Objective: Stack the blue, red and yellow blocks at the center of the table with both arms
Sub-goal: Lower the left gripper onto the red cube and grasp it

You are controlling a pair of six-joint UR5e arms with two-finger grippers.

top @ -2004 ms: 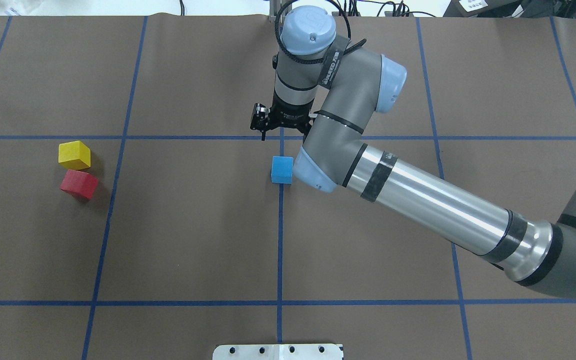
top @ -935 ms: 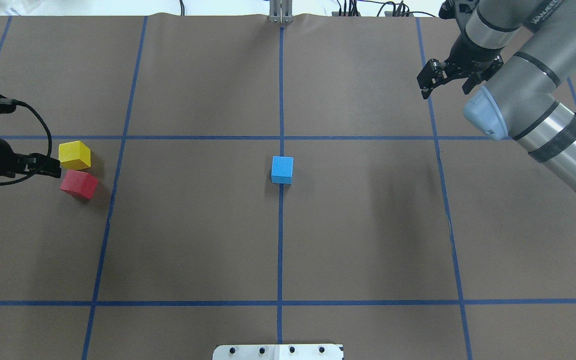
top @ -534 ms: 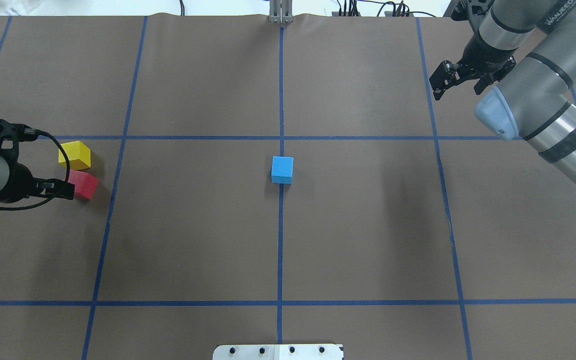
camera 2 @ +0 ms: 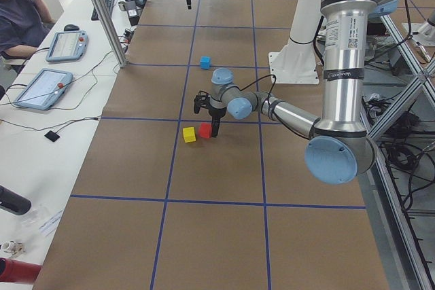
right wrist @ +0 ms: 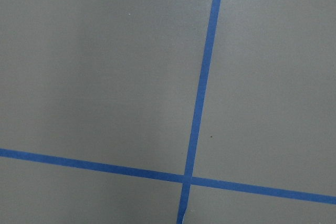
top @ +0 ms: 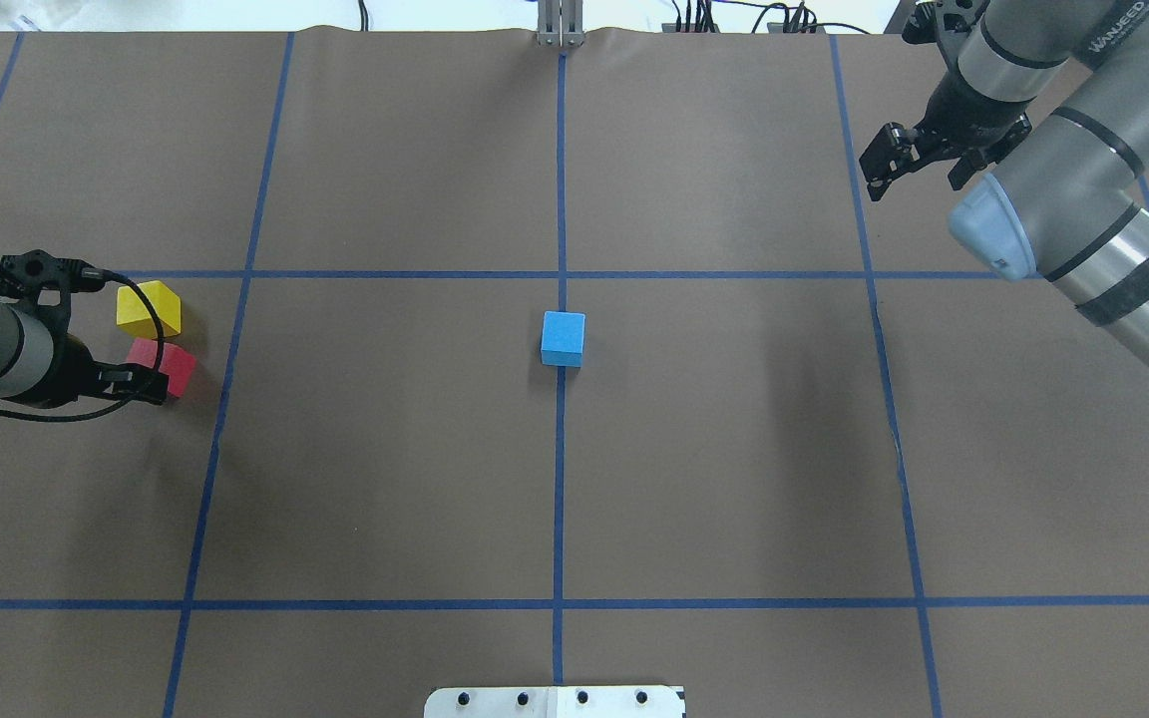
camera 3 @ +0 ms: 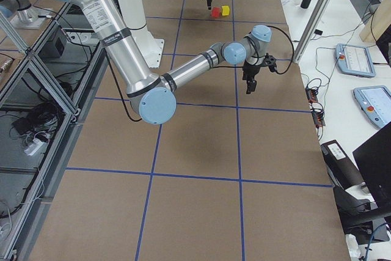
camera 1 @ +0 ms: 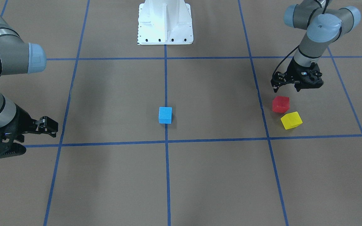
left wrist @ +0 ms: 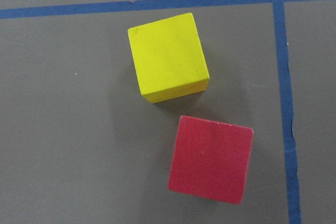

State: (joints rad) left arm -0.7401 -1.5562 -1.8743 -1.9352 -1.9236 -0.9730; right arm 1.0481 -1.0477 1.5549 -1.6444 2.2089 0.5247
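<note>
Both arms are the same build. Right arm: silver tube, black bands, grey joints, pale blue end caps. It has white lettering on the wrist link at 1 o'clock in the overhead view, not fully legible. Left arm: grey, blue caps, thin black cable looped at the wrist. Left gripper and right gripper are black, two-finger. White pedestal at 12 o'clock in the front view, with dark screw holes along its edge.
</note>
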